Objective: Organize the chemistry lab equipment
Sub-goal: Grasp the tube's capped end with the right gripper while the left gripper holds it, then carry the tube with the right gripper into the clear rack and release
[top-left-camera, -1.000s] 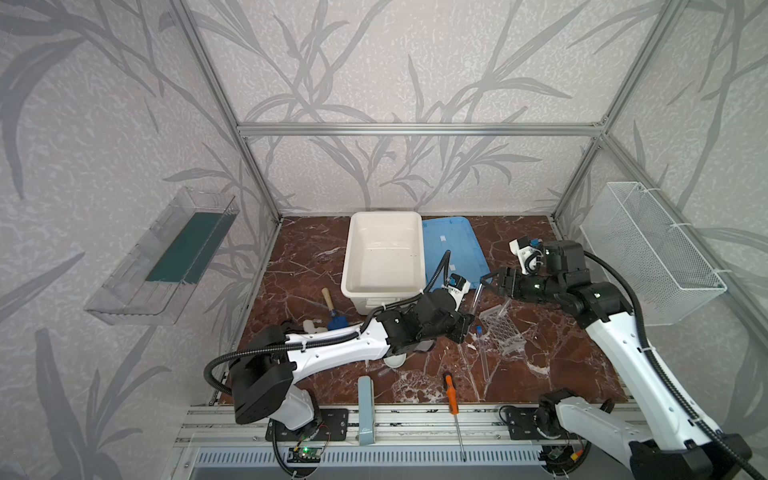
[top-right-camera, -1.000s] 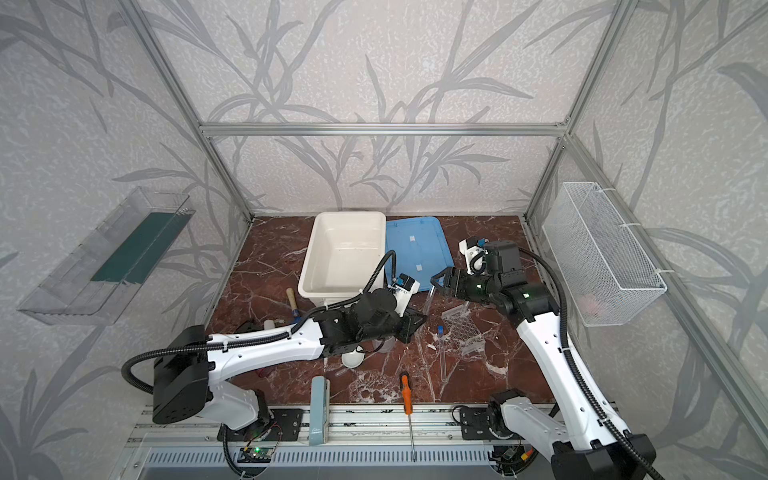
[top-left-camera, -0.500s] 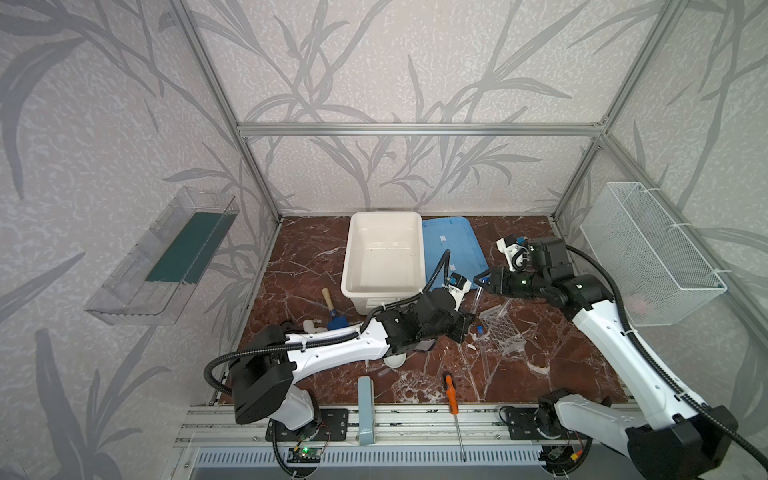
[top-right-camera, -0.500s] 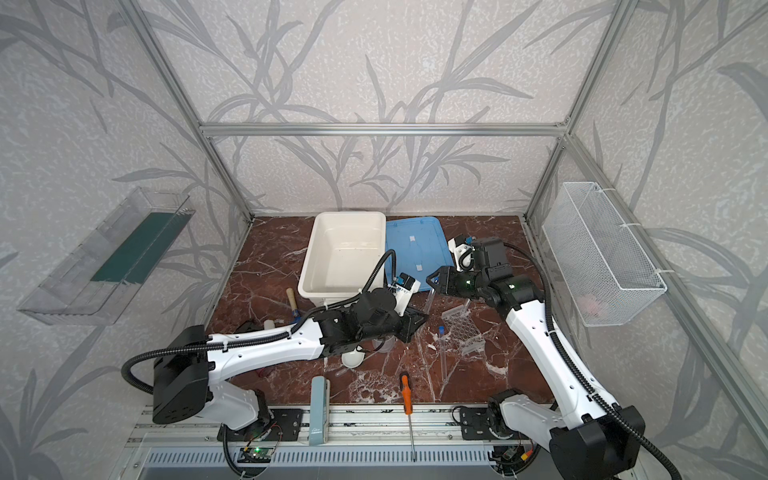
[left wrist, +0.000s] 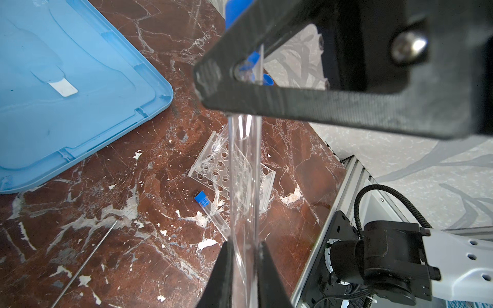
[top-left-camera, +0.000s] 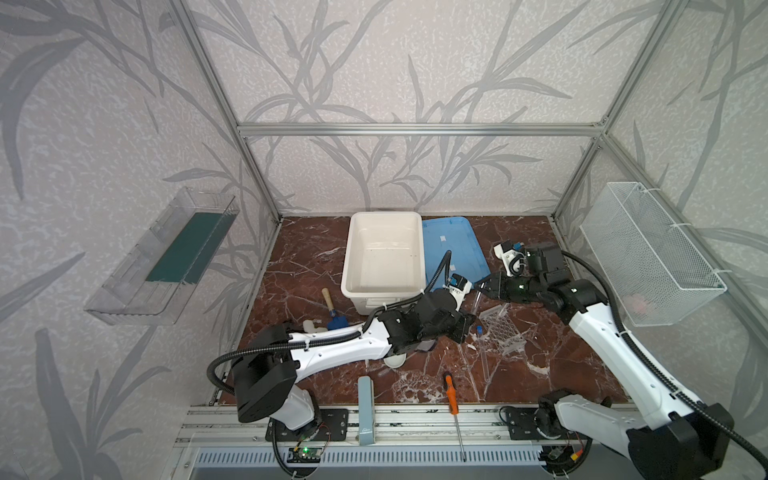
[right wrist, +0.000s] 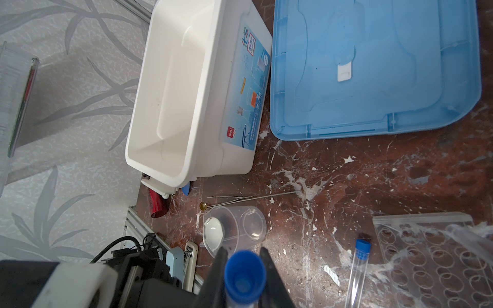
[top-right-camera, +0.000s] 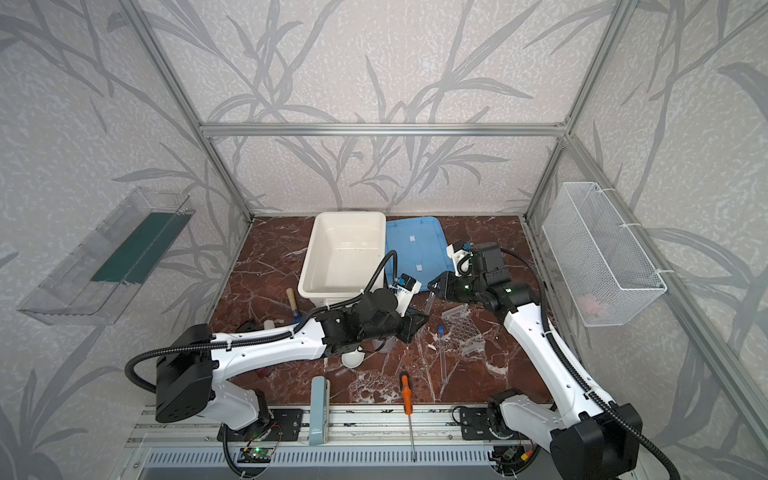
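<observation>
My left gripper is shut on a clear test tube, held up over the marble floor. My right gripper is shut on the same tube at its blue cap. In both top views the two grippers meet just right of the white bin. A second capped test tube lies beside the honeycomb rack. The beaker lies on its side with the white dish at its mouth. Thin rods lie near it.
The white bin and blue lid sit at the back. A blue trowel lies behind the left arm, an orange screwdriver at the front edge. A wire basket hangs on the right wall, a clear shelf on the left.
My right gripper has swung left to the tube held by the left gripper and closed on its capped end. The left arm has stayed put.
</observation>
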Action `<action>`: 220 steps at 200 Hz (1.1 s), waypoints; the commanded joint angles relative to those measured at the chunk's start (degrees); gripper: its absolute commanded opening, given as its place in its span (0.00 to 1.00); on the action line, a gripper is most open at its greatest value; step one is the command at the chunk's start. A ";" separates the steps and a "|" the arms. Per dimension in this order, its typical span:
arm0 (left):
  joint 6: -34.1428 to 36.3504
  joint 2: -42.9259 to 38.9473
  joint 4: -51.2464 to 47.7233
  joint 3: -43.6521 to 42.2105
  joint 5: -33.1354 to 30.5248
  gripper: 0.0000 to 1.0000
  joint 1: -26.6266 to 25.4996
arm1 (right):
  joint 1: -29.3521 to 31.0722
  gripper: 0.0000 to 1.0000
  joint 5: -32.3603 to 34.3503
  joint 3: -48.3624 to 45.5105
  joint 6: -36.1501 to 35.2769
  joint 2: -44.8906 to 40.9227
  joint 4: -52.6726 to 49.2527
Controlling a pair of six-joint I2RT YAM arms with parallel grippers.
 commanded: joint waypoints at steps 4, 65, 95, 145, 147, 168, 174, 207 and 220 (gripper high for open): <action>-0.14 1.14 1.04 1.48 0.19 0.16 0.08 | 0.16 0.20 -0.30 -1.12 -0.43 -1.67 0.89; -1.17 1.10 3.78 0.30 -0.93 0.65 0.08 | 0.19 0.17 5.40 -3.31 -1.16 -5.99 2.10; -3.42 1.43 3.39 1.01 -1.24 0.99 0.12 | 0.11 0.15 15.57 -5.81 -5.90 -13.30 1.75; -8.92 2.75 -0.73 4.91 -4.25 0.99 -0.85 | 0.16 0.16 32.73 -15.71 -13.74 -29.35 5.59; -8.92 2.88 -1.17 5.05 -4.64 0.99 -0.99 | 0.16 0.16 33.25 -15.99 -13.83 -29.76 5.65; -9.59 6.07 -5.89 8.02 -7.17 0.99 -1.77 | 0.16 0.16 36.75 -19.47 -13.76 -33.49 6.91; -10.19 6.84 -6.18 8.40 -6.98 0.99 -1.87 | 0.16 0.16 37.17 -20.58 -13.49 -34.37 7.78; -11.63 9.85 -4.83 10.04 -4.50 0.99 -2.72 | 0.14 0.16 41.46 -26.97 -13.41 -37.48 13.26; -12.34 11.25 -4.51 11.01 -3.55 0.99 -2.90 | 0.16 0.16 43.57 -29.09 -13.43 -38.01 14.91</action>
